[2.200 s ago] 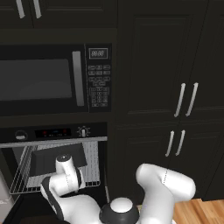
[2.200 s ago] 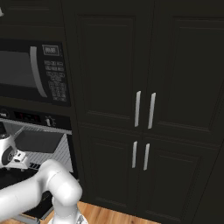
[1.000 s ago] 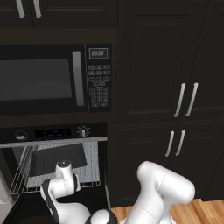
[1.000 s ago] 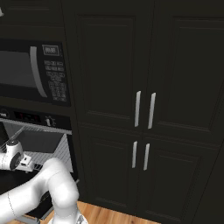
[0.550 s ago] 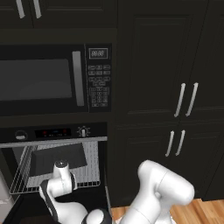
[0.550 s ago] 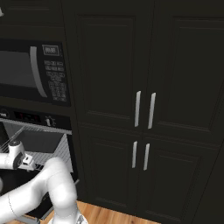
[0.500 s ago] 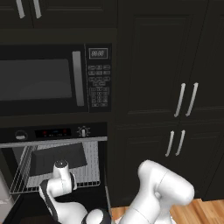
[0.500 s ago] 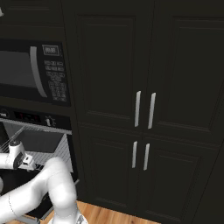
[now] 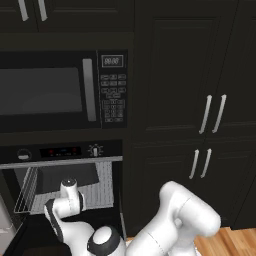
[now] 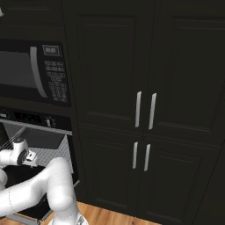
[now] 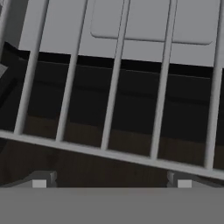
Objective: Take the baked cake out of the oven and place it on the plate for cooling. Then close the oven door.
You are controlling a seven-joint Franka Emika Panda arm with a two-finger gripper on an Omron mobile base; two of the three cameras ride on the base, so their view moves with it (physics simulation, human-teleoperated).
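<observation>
The only writing I can half read is the small display on the black microwave with its keypad [image 9: 112,90] — it looks like a row of digits, but they are too blurred to call. The red readout on the control strip of the black built-in wall oven [image 9: 62,151] is just as unreadable, and the round knob beside it carries no mark I can make out.

From the left base camera I see the oven cavity standing open, with the silver wire rack [image 9: 70,190] and a dark flat rectangular tray [image 9: 67,176] lying on it. The arm's white wrist sits in front of the rack and hides whatever lies behind it. I cannot pick out the small wedge of baked cake anywhere, so I cannot say where it sits. The wide black drop-down oven door [image 10: 26,206] is down, mostly covered by the arm and cut off at the frame edge.

In the hand camera the two-finger gripper [image 11: 111,183] has its dark tips far apart at the bottom — jaws wide, nothing between them. Just ahead are the rack's grey bars, slanted across the view, with a pale grey panel bearing a raised rectangle beyond them and a dark gap below.

The room is all black panelled tall cabinets with silver bar handles [image 10: 145,110], over a warm wooden floor [image 9: 235,242] showing at the bottom corner.
</observation>
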